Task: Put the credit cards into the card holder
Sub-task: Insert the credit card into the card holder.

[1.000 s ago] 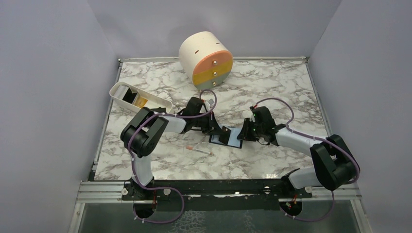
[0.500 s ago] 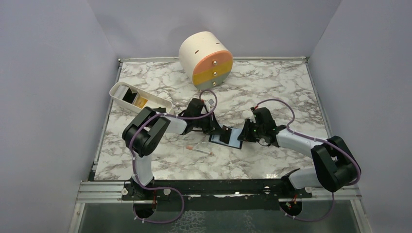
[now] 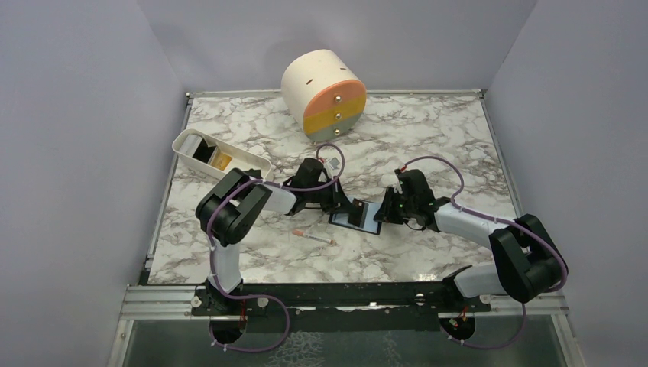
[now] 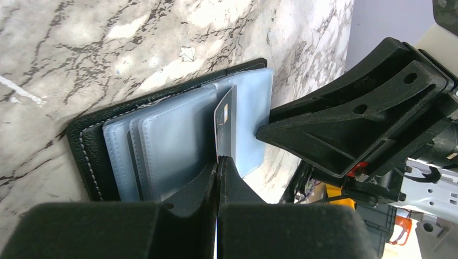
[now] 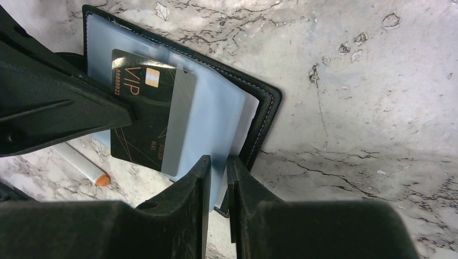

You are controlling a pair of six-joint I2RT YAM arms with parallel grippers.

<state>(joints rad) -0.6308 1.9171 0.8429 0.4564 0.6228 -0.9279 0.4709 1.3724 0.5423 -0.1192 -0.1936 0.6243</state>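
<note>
Top view: the open card holder (image 3: 368, 220) lies mid-table (image 3: 252, 130) between both arms. Left wrist: the left claw (image 4: 217, 162) is clenched on a black card (image 4: 225, 124) standing edgewise among clear sleeves. Right wrist: the card reads "VIP" and "88888822". The right claw (image 5: 219, 167) pinches the card holder's sleeve edge.

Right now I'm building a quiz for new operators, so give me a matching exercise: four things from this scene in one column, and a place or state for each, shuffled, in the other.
Things
1. black VIP card
2. card holder
3. white-and-orange stick
4. round drawer box

Places or states
A. standing at the far edge of the table
B. lying open, clear sleeves facing up
C. clamped by the left gripper, jaws shut
D. lying loose, closer to the arm bases than the holder

Pairs: 1-C, 2-B, 3-D, 4-A
</note>
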